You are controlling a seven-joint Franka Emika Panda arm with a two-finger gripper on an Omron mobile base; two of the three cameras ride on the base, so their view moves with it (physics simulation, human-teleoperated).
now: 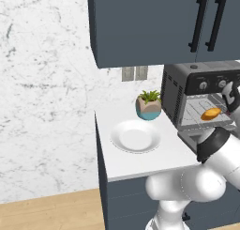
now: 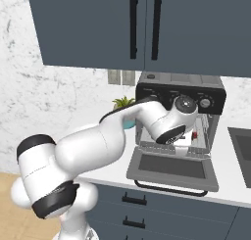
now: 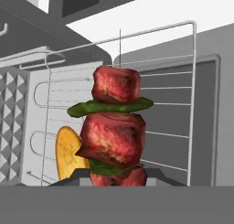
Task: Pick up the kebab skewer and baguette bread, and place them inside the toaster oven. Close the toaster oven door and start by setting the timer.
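**Currently: skewer in the gripper at the oven mouth, bread already on the rack**

Wall cabinets point(image 1: 154, 22), dark blue with black bar handles, hang over the white counter point(image 1: 140, 163); marble wall behind.

Toaster oven point(image 2: 179, 89) sits at the back of the counter, toward the right end in the left base view. Toaster oven door point(image 2: 172, 168) is dropped fully open, lying flat out toward the counter's front edge, black bar handle at its outer lip.

Arm reaches from the base up into the oven opening; wrist sits right at the knob row in the right base view.

White plate point(image 1: 135, 136) is mid-counter, left of the oven, well apart from it. Small potted plant point(image 1: 149, 104) stands behind the plate, near the back edge, just beside the oven's vented side.

Baguette bread point(image 1: 210, 113) lies on the wire rack point(image 3: 173, 81) inside the oven; in the hand view it shows as an orange oval behind the skewer, at lower left.

Kebab skewer point(image 3: 114, 127) is held in the gripper point(image 3: 116, 179), stick rising from between the tips in the hand view, red meat chunks with green slices between, in front of the rack. Jaws are clamped on its lower end; the tips are mostly hidden by the food.
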